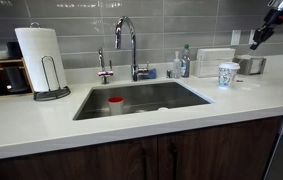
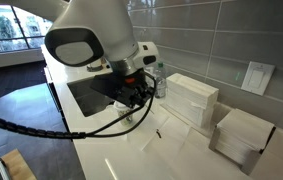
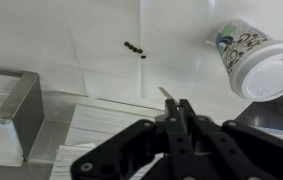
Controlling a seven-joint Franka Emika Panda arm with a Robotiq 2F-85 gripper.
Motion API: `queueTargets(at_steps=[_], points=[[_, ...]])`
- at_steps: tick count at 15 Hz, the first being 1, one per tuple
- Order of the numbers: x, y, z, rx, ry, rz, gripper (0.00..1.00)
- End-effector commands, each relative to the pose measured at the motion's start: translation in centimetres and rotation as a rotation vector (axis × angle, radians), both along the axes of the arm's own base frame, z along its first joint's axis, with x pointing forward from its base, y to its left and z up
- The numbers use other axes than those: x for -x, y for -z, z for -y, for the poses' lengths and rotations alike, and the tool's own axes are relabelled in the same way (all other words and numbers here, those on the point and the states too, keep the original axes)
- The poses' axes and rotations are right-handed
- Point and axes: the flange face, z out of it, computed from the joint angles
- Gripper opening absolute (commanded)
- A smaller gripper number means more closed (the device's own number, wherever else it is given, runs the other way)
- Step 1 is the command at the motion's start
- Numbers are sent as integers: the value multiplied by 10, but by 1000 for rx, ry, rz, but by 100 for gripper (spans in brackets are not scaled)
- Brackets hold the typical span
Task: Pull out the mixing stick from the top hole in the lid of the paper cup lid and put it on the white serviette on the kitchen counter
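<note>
Arm raised at the frame's upper right, black gripper (image 1: 259, 37) high beside the patterned white paper cup (image 1: 227, 73), jaws pinching a thin pale stick (image 3: 165, 94).

Bright, even light; daylight from window (image 2: 3, 25); kitchen counter (image 2: 176, 165) washed out; soft shadows; low resolution.

You have nothing legible to go on here. In the wrist view the small white paper cup (image 3: 233, 42) shows only a blue-green swirling print, with no letters you could read, and its round white plastic lid (image 3: 273, 72) shows no readable marking. In an exterior view, the labels on the small bottles (image 1: 182, 63) behind the steel sink (image 1: 171, 98) are too small to make out.
</note>
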Motion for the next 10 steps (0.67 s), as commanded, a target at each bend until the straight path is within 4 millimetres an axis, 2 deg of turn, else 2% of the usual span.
queueTargets(at_steps=[1,4,10], points=[[24,19,4,-33,-68,90,2],[32,37,5,-71,-90,162,2],[31,69,2,-116,-112,269,2]])
